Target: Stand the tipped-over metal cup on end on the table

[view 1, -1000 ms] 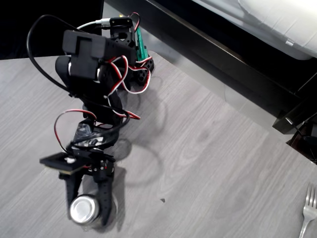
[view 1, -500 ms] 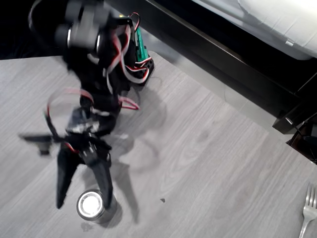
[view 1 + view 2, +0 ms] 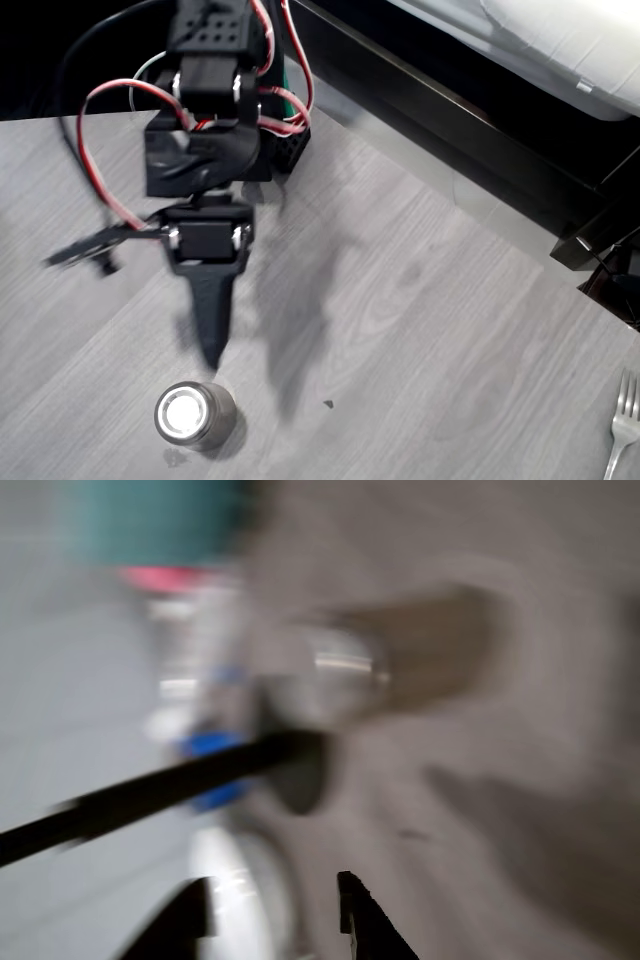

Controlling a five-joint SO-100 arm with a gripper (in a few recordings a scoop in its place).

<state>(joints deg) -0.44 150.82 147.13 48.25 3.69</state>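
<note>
- Nearest the lower edge of the overhead view: one metal cup [image 3: 193, 415], upright on the table [image 3: 430, 340], round end facing the camera, long axis vertical, so no lying direction left to correct; judged as already stood on end.
- Whether the bright disc on top is the rim or the closed base: cannot tell from above.
- In the wrist view, heavy motion blur; a brownish cylinder with a shiny end above the centre, probably the cup [image 3: 240, 900], beyond two dark finger tips, not clearly touching either.
- Just above the cup in the overhead view: one gripper [image 3: 212, 345], seen as a single dark wedge tapering toward the cup, tip apart from it by a small gap and slightly to the cup's right.
- Holding nothing; the jaws stand partly open, though the overhead view shows only one finger edge-on and the wrist view is smeared.
- Bearing for any further move: cup lies straight past the fingertip, toward the lower edge of the picture; only one arm, so no choice of side.
- Farther up: arm links with red and white wires [image 3: 100, 150], one base near the table's far edge.
- Far right, at the table's lower corner: one silver fork [image 3: 624, 425], well apart from cup and gripper.
- Beyond the table: black frame [image 3: 450, 110].
</note>
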